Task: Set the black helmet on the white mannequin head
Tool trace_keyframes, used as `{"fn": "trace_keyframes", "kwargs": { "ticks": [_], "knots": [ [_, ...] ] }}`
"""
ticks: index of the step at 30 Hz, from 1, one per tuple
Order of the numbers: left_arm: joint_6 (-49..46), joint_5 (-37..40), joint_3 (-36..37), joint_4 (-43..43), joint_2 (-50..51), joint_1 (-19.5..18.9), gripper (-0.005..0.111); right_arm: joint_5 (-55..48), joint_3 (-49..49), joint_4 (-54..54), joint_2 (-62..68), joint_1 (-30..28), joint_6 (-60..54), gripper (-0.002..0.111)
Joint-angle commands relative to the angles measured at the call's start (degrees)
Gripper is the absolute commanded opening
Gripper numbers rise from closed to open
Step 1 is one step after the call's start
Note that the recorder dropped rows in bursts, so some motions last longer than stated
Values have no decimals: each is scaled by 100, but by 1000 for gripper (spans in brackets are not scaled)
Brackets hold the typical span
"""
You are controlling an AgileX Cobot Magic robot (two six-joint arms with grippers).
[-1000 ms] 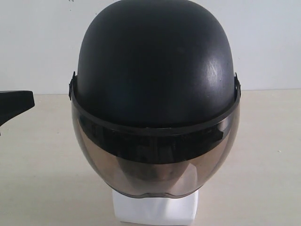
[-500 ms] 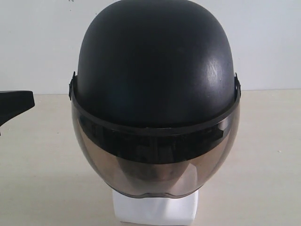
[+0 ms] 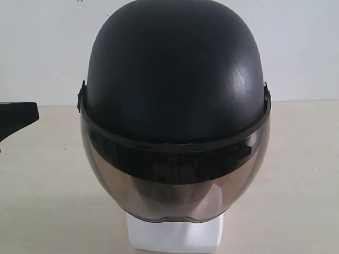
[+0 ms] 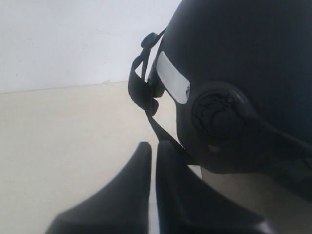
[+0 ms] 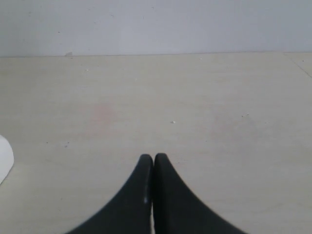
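The black helmet (image 3: 175, 74) sits on the white mannequin head, its smoky visor (image 3: 175, 180) down over the face. Of the head only the blocky neck base (image 3: 175, 235) shows plainly. In the left wrist view the helmet's side (image 4: 243, 63), its visor pivot (image 4: 217, 117) and its hanging chin strap (image 4: 144, 92) fill the right part of the frame. My left gripper (image 4: 153, 146) hangs just beside the strap, its fingers nearly together with nothing between them. It shows as a black shape (image 3: 21, 117) at the left edge of the exterior view. My right gripper (image 5: 153, 158) is shut over bare table.
The pale wooden table (image 3: 296, 174) spreads out on both sides of the head, with a white wall (image 3: 42, 47) behind. A white rounded edge (image 5: 4, 158) pokes in at the side of the right wrist view.
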State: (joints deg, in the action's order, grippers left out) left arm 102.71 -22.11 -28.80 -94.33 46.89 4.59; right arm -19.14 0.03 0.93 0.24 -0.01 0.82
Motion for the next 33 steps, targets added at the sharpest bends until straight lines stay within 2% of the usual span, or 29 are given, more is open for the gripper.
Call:
{"fn": "trace_keyframes", "kwargs": {
  "ticks": [1, 13, 18, 23, 26, 31, 33],
  "knots": [
    [-37, -37, 24, 54, -26, 2, 4, 10, -3, 15, -24, -27, 11, 0],
    [-37, -36, 24, 21, -283, 2, 4, 10, -3, 15, -24, -27, 11, 0],
    [101, 329, 119, -184, -1540, 2, 4, 10, -3, 15, -24, -27, 11, 0],
    [1101, 1003, 422, 278, -3047, 2, 4, 10, -3, 15, -24, -27, 11, 0],
    [1773, 1164, 548, 746, -3624, 2, 4, 10, -3, 15, -24, -27, 11, 0],
    [1773, 1148, 608, 2886, -4180, 2, 4, 10, -3, 15, -24, -27, 11, 0],
    [1284, 1252, 636, 3437, -4282, 2, 4, 10, -3, 15, -24, -27, 11, 0]
  ]
}}
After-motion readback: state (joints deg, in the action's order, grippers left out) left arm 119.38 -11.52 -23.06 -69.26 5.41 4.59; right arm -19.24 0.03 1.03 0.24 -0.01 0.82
